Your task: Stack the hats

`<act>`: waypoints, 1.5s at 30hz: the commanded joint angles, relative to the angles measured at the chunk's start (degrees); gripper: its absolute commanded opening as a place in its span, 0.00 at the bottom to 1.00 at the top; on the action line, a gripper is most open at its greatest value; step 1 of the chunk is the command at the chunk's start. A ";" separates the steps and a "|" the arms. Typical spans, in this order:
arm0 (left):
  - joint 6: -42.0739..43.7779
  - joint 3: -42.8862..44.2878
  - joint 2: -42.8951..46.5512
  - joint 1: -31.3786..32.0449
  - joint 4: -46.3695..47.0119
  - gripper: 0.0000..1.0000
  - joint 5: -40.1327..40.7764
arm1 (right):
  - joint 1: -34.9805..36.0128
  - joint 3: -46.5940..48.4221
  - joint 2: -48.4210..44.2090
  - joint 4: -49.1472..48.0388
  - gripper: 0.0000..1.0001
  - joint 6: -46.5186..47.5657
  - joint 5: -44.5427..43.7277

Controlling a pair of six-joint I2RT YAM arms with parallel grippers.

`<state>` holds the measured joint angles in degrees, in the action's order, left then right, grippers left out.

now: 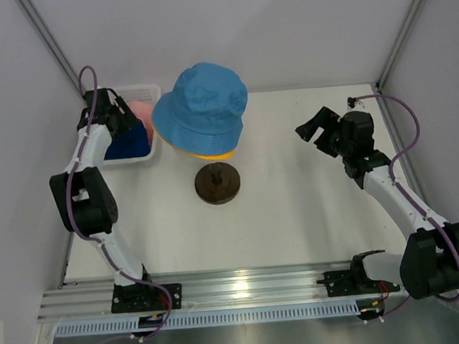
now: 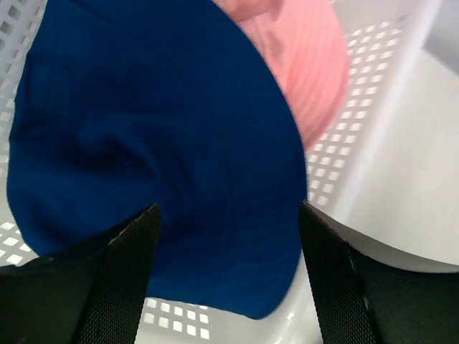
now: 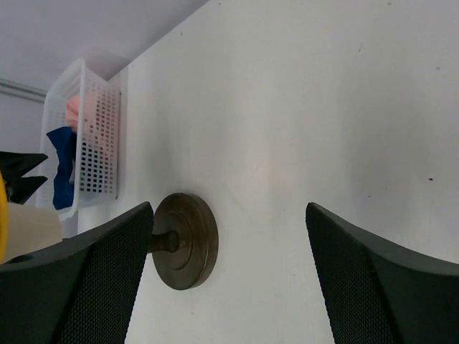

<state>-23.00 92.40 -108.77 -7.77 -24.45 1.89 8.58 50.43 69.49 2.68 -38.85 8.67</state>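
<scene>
We note the light blue cloth bucket hat (image 1: 201,101) sitting on the mannequin, over the yellow cloth bucket hat (image 1: 211,154), whose brim shows beneath it. The dark brown round base (image 1: 217,183) stands mid-table. The dark navy cloth bucket hat (image 2: 143,143) and the pale pink cloth bucket hat (image 2: 308,64) lie in the white perforated plastic basket (image 2: 358,143), far left. The left gripper (image 2: 228,215), jaws spread wide, hangs just above the navy hat. The right gripper (image 3: 229,215), equally wide and holding nothing, hovers over the white table (image 3: 323,107) on the right.
</scene>
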 commanded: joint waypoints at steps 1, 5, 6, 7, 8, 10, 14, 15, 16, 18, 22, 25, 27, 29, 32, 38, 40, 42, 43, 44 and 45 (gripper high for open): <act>4.46 5.24 -0.74 0.21 -2.44 0.80 5.91 | -0.58 3.70 1.95 -1.97 0.89 1.41 1.35; 3.94 4.90 -1.27 -2.51 -3.42 0.80 6.12 | -1.02 4.76 4.42 -1.97 0.89 1.67 2.05; 3.85 3.76 -0.83 -3.64 -2.72 0.80 5.32 | -1.11 4.93 5.12 -2.84 0.89 1.67 2.23; 3.76 3.40 -0.65 -4.18 -2.36 0.80 4.53 | -1.20 4.85 5.39 -4.25 0.89 1.67 2.41; 3.76 2.79 -0.48 -4.53 -1.92 0.80 4.18 | -1.46 4.85 5.65 -4.61 0.89 1.59 2.49; 3.76 2.78 -0.65 -5.06 -1.66 0.81 3.47 | -1.63 4.94 6.61 -5.31 0.89 1.32 3.19; 3.32 2.52 -2.41 -5.15 -2.01 0.82 3.82 | -2.34 5.20 7.85 -6.28 0.90 0.71 3.46; 3.32 2.96 -2.76 -5.24 -1.66 0.82 4.08 | -2.95 5.20 8.02 -6.54 0.90 -0.08 3.46; 3.40 3.31 -4.15 -5.24 -1.57 0.82 4.09 | -3.21 5.11 8.11 -7.33 0.89 -0.43 3.81; 3.41 5.07 -5.74 -5.41 -2.53 0.81 4.00 | -4.00 5.20 8.46 -8.47 0.90 -1.58 3.82; 2.62 6.30 -8.47 -5.50 -3.33 0.75 3.30 | -4.18 5.99 8.82 -9.44 0.90 -2.46 2.41; 1.91 5.07 -8.91 -5.50 -2.27 0.65 2.50 | -4.18 5.90 9.17 -10.58 0.90 -3.77 1.09; 1.82 4.72 -9.09 -5.59 -2.18 0.49 2.50 | -4.18 5.99 9.60 -11.20 0.89 -4.21 1.00; 1.91 4.72 -8.57 -5.76 -2.45 0.32 2.33 | -4.18 6.25 9.96 -11.47 0.89 -4.65 1.61; 1.65 3.15 -5.06 -5.77 -1.75 0.01 2.24 | -4.18 6.69 10.22 -11.38 0.89 -4.83 2.84; 2.78 2.87 6.80 -5.77 -2.36 0.01 -5.22 | -4.18 6.34 7.06 -12.34 0.89 -5.44 5.83; 3.49 3.84 11.62 -5.50 -3.32 0.01 -7.68 | -4.18 6.34 4.88 -14.10 0.89 -5.97 7.32; 3.93 5.94 14.71 -4.98 -5.34 0.01 -11.46 | -4.10 6.78 3.37 -16.98 0.89 -7.02 8.73; 4.28 6.56 16.12 -4.80 -6.13 0.01 -13.12 | -3.92 7.13 2.76 -17.96 0.89 -7.12 10.30; 4.63 7.96 18.92 -4.62 -7.44 0.01 -16.19 | -3.75 7.66 1.71 -18.58 0.89 -7.12 11.19; 4.90 10.06 20.08 -4.01 -8.33 0.01 -17.09 | -3.66 9.40 1.26 -18.67 0.90 -7.12 12.50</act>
<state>-20.18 96.64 -95.96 -12.97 -30.96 -7.01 4.54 54.81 74.54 -9.28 -45.19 16.60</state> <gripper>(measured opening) 0.012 0.893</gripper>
